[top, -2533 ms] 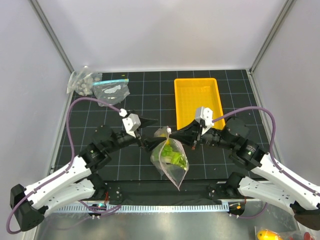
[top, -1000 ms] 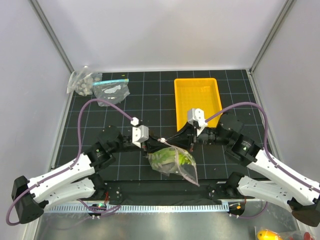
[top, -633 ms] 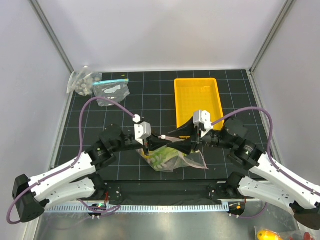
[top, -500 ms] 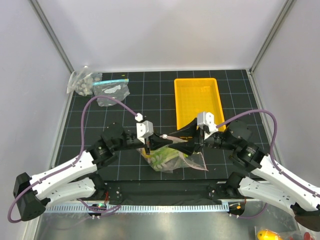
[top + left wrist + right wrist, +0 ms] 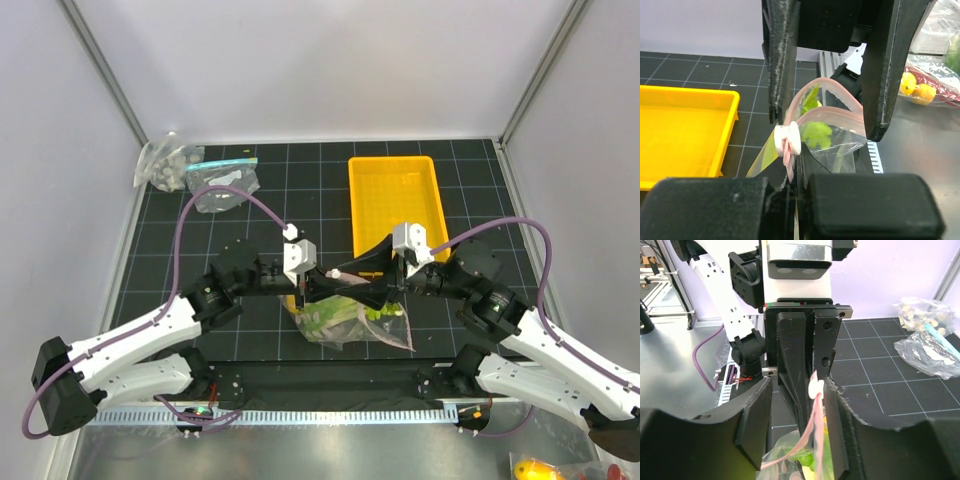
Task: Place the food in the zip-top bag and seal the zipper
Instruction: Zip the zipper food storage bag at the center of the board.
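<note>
The zip-top bag (image 5: 352,322) hangs from my left gripper over the table's near middle with green food (image 5: 338,318) inside it; the single pieces cannot be told apart. My left gripper (image 5: 318,284) is shut on the pink zipper (image 5: 789,167) just behind its white slider (image 5: 787,140). My right gripper (image 5: 368,282) faces it, open. In the right wrist view, the right gripper (image 5: 796,390) has its fingers on either side of the zipper (image 5: 812,432) and the slider (image 5: 816,388), with the slider close to the right-hand finger. In the left wrist view, green food (image 5: 816,133) shows through the bag (image 5: 840,142).
A yellow tray (image 5: 395,195) sits behind the grippers. Two other clear bags (image 5: 165,165) (image 5: 225,182) lie at the back left corner. A bag of yellow fruit (image 5: 545,468) rests on the metal ledge off the mat's near right.
My right gripper has opened and let go of the zipper. My left gripper has moved right with the strip, up to the right gripper. The bag still hangs above the table.
</note>
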